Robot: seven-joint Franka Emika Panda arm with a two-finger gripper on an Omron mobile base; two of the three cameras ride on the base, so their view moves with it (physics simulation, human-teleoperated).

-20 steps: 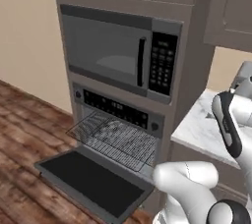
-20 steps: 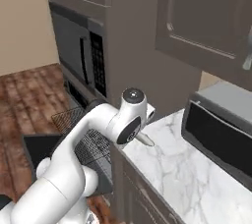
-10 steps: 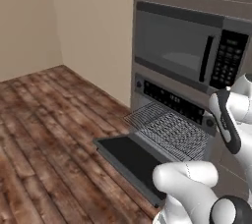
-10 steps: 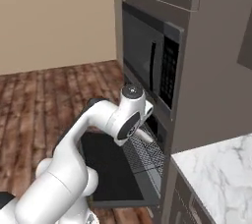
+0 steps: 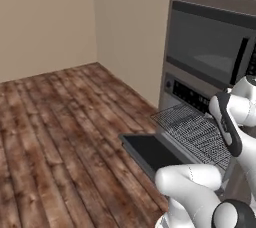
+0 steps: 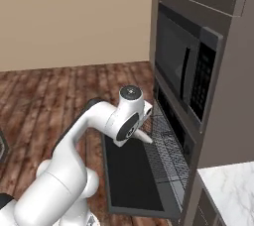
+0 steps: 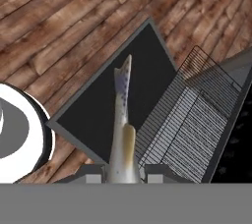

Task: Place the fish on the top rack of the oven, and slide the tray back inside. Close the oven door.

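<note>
The hand (image 7: 123, 171) was clenched on the fish (image 7: 123, 134), held over the open door (image 7: 106, 107) beside the pulled-out rack (image 7: 184, 120); released from there, the fish would likely have landed on the door glass rather than the rack.

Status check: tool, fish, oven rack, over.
Tool shut on pale speckled fish. Black wire rack pulled out over open dark oven door. Nothing in the way.

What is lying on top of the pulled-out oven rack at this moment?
Nothing lies on the top rack; its wire grid is bare where it shows. The fish is held in the gripper above the open oven door. The rack's inner end, inside the oven, is hidden.
</note>
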